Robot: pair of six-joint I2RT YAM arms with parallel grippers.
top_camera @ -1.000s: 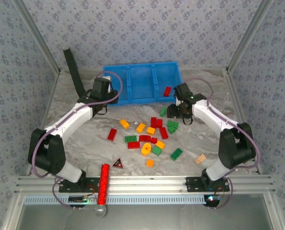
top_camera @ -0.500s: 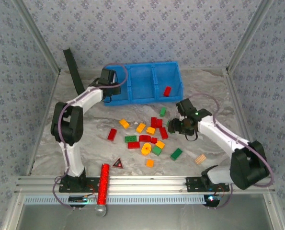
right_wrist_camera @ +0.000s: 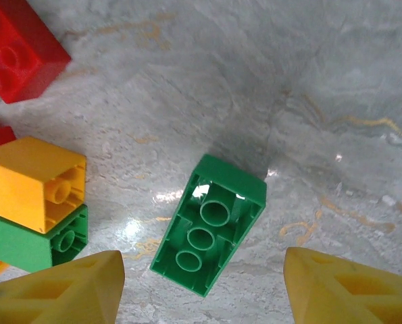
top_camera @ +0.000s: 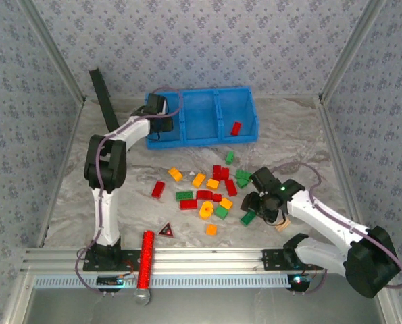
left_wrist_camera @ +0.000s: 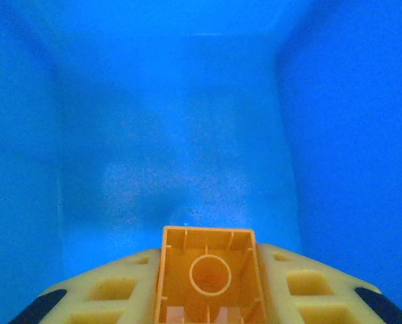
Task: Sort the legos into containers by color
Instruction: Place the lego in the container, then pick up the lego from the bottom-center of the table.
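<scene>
Your left arm [top_camera: 105, 158] reaches upper left; left gripper [top_camera: 156, 111] clamped on orange brick [left_wrist_camera: 209, 277] inside blue tray [top_camera: 201, 108], left compartment. Your right arm [top_camera: 322, 219] bends lower right; right gripper [right_wrist_camera: 204, 293] spread above green brick [right_wrist_camera: 209, 224].

A tray [top_camera: 246, 100] stands at the far side of the table [top_camera: 302, 142], one brick [top_camera: 236, 128] in its right compartment; loose bricks [top_camera: 207, 192] lie scattered before it, a triangle [top_camera: 165, 231] nearer the front, a block [top_camera: 282, 225] to their right
</scene>
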